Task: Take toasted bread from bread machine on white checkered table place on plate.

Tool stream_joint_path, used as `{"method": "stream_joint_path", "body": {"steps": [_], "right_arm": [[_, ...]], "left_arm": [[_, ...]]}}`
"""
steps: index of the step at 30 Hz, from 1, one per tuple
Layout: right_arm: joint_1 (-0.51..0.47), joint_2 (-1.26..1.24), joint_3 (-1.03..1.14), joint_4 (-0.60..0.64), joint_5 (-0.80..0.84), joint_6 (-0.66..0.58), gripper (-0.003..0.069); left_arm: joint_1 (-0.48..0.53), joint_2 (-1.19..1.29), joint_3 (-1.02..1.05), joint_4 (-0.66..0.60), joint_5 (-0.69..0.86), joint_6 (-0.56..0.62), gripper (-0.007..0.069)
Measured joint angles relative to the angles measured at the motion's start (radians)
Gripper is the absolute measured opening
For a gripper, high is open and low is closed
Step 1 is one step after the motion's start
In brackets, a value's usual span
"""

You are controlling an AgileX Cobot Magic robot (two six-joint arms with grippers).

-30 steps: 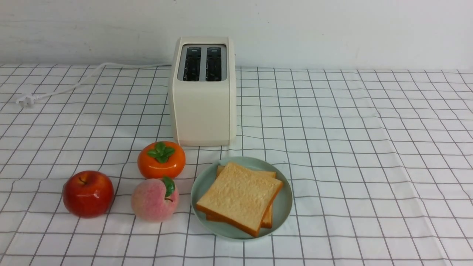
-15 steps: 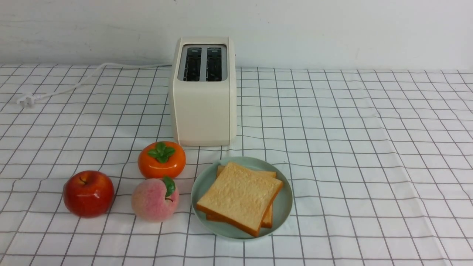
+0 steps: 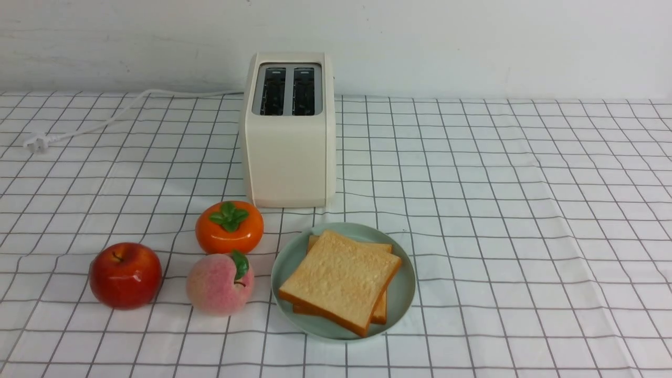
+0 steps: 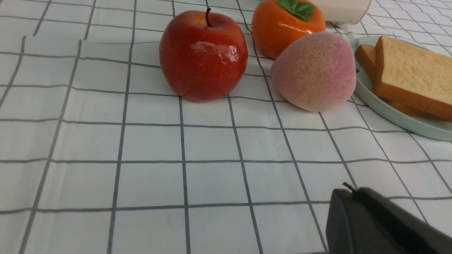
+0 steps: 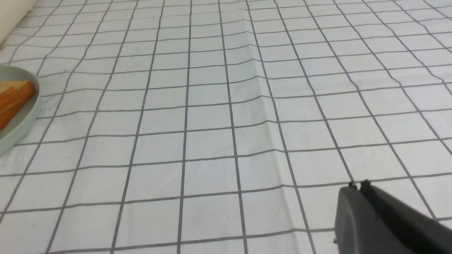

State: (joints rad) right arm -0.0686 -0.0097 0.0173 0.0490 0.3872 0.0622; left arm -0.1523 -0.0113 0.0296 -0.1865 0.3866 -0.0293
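1. Left gripper [image 4: 348, 192]: dark body at a corner of the left wrist view, fingers pressed together at the tip, nothing between them, hanging just above the white checkered table [image 4: 152, 176]. Not visible in the front view.
2. Red apple [image 4: 203, 54]: ahead of the left gripper, well apart from it, standing on the cloth; leftmost fruit in the front view [image 3: 125, 274].
3. Peach [image 4: 314, 70]: ahead of the left gripper, nearer than the apple, lying just beside the plate rim; in the front view [image 3: 220, 284] it sits between apple and plate.
4. Persimmon [image 4: 287, 24]: beyond the peach, green leaf cap on top, near the foot of the bread machine [image 3: 289, 131].
5. Bread machine: upright at the far side of the table, both slots dark and bare, white cord [image 3: 105, 121] trailing off to the left.
6. Plate [image 3: 401, 291]: in front of the bread machine, just beside the peach.
7. Toasted bread [image 3: 340, 279]: two slices stacked flat on the plate, top one turned slightly off the lower one; well apart from both grippers.
8. Right gripper [image 5: 357, 190]: dark body at a corner of the right wrist view, fingertips touching, empty, above bare cloth; plate edge [image 5: 21, 120] far off to its side.
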Motion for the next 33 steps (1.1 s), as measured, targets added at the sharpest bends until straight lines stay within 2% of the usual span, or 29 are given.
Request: {"method": "stream_joint_path", "body": {"steps": [33], "right_arm": [[0.000,0.000,0.000,0.000,0.000,0.000,0.0035]], "left_arm": [[0.000,0.000,0.000,0.001,0.000,0.000,-0.0013]]}}
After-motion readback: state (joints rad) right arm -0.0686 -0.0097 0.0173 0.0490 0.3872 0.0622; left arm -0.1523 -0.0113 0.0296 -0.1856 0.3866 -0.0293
